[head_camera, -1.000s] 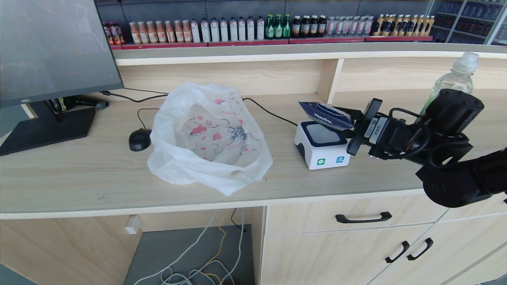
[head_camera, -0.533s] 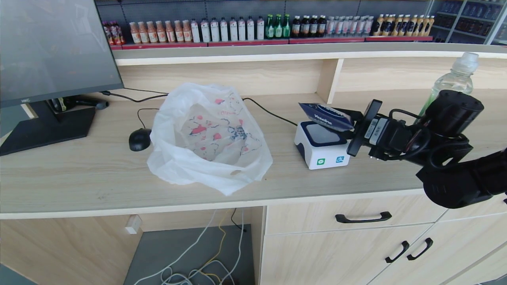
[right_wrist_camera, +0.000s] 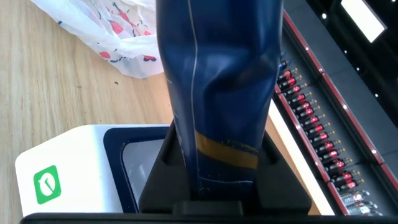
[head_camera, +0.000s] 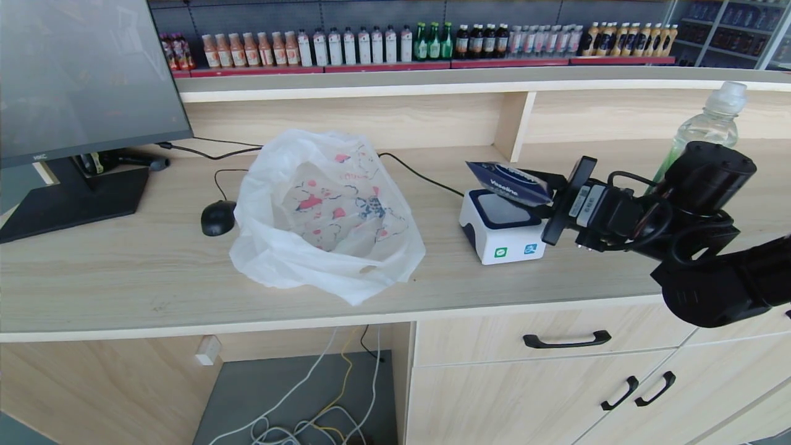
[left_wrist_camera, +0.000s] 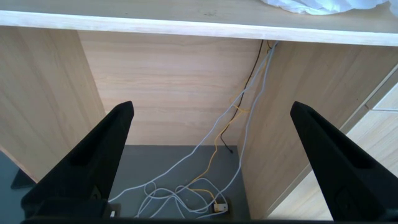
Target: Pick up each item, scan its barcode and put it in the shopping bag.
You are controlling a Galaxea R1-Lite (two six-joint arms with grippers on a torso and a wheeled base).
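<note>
Pouch [head_camera: 508, 179] was gripped at one end by the right hand [head_camera: 546, 191], just above the scanner [head_camera: 502, 227], its long axis aimed leftward toward the bag [head_camera: 327, 216] lying open on the counter [head_camera: 123, 278]. The left hand [left_wrist_camera: 208, 115] was seen spread open higher than the counter top, well apart.

A dark blue soft packet [head_camera: 508, 181] was held nearly flat, slightly tilted, just above the glass top of the white scanner box [head_camera: 502, 241], and was clamped at one end by the right gripper [head_camera: 541, 190] (a gold band was seen across the packet near that end). The white plastic shopping bag [head_camera: 324, 213], printed with red and dark figures, was seen slumped open on the counter [head_camera: 123, 272], to the left of the scanner box and apart from it. A clear bottle [head_camera: 710, 127] with a white cap was stood upright at the far right.
</note>
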